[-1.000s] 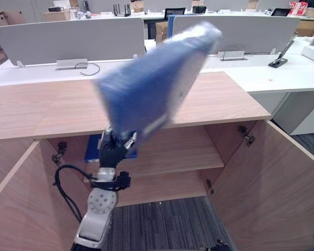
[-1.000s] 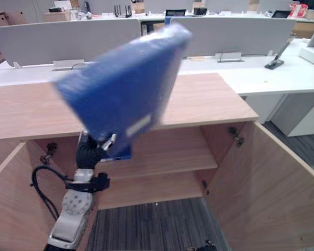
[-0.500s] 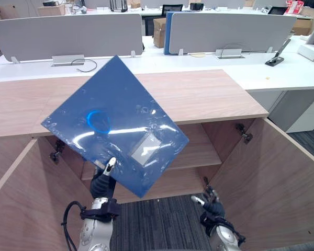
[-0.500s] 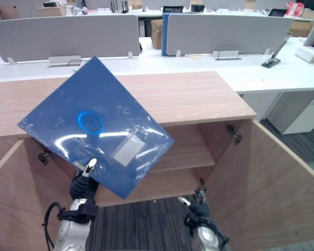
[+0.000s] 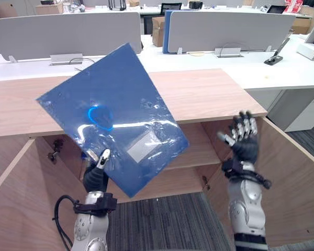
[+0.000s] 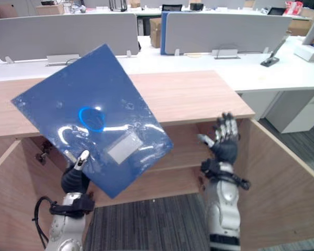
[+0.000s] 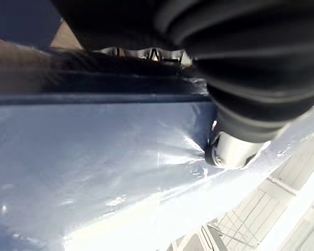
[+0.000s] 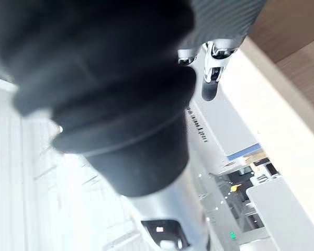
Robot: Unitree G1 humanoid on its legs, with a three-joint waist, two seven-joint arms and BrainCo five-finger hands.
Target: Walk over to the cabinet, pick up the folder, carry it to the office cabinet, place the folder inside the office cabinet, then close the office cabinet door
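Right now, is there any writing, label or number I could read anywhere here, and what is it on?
No text here can be read.
Pale label on the blue folder: looks blank, or too blurred to read.
Red box at the far back: print too small to read.

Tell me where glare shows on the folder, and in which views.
Left eye view: the folder, pinched by the left hand, has white streaks of reflected light across the middle of its glossy face. Right eye view: the same streaks. Left wrist view: its wrinkled cover shines pale, brightest toward one edge.
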